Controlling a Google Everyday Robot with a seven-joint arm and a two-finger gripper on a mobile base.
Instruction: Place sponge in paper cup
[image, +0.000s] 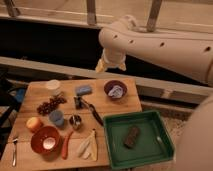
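Observation:
The light-blue sponge (83, 90) lies flat on the wooden table (30, 95), near its back edge. To its left stands the white paper cup (53, 87), upright, a short gap away. My gripper (111, 65) hangs from the big white arm above the table's back edge, up and to the right of the sponge. Its yellowish fingertips (102, 65) are spread apart with nothing between them. It touches neither the sponge nor the cup.
A purple bowl (115, 90) sits right of the sponge. A black-handled tool (91, 111), blue cup (56, 118), metal cup (75, 121), grapes (50, 105), orange (33, 123), orange bowl (45, 140), carrot (66, 145) and banana (89, 147) fill the front. A green tray (165, 137) holds a brown block (132, 136).

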